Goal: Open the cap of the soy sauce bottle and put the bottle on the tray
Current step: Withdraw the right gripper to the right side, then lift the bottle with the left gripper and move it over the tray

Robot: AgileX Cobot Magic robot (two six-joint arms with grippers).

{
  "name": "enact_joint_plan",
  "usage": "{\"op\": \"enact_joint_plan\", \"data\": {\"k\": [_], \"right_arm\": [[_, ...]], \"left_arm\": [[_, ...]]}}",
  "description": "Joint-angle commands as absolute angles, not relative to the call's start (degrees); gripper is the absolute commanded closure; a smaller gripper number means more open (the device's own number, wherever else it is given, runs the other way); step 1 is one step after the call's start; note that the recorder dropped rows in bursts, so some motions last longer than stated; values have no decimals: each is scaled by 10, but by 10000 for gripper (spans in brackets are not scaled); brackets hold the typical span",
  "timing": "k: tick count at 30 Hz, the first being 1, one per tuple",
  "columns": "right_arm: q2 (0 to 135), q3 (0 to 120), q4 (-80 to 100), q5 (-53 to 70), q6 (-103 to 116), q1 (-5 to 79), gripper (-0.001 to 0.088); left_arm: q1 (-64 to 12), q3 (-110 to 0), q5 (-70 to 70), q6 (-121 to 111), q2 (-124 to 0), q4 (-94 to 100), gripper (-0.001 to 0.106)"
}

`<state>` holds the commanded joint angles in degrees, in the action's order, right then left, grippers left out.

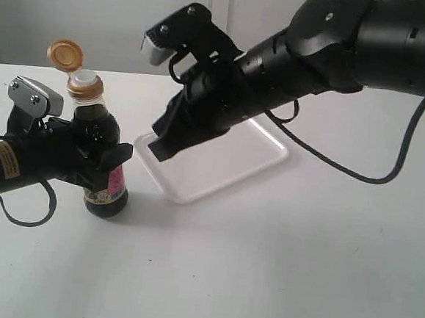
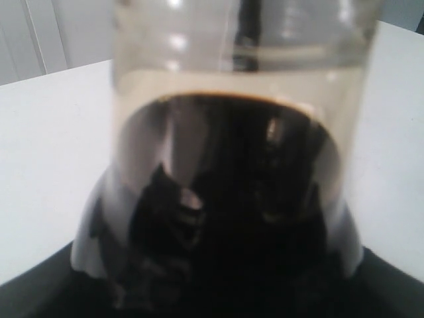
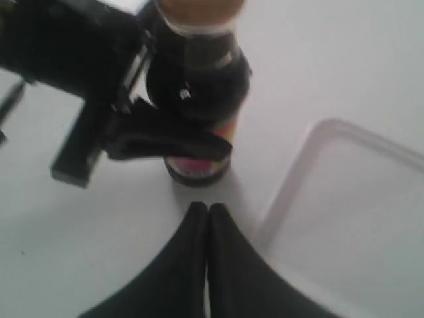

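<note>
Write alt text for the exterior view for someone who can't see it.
The left end effector grips a soy sauce bottle standing on a white table, its gold cap flipped open. The right end effector, shut and empty, hangs above a white tray beside the bottle.

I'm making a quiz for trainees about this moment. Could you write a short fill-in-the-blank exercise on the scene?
1. The cap on the bottle is flipped ____.
2. The bottle stands on the table, ____ the tray.
3. The ____ end effector grips the bottle.
4. The right end effector has its fingers ____ and holds nothing.

Missing words: open; beside; left; shut
</note>
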<state>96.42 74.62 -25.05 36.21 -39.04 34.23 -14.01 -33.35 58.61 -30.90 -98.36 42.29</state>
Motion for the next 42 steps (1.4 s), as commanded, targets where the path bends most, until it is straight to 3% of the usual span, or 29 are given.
{"op": "enact_joint_plan", "data": {"k": [6,30,42], "right_arm": [[950,746,-132,383,-251,322,868],[856,610,-105,306,-184,116,868],[851,585,-104,296,-177,101,868]], "left_arm": [[-140,-333,586,-313,-984,420,1053],[-140,-333,608,-327,-980,408,1053],[-140,-333,624,-327,-932,396,1053]]}}
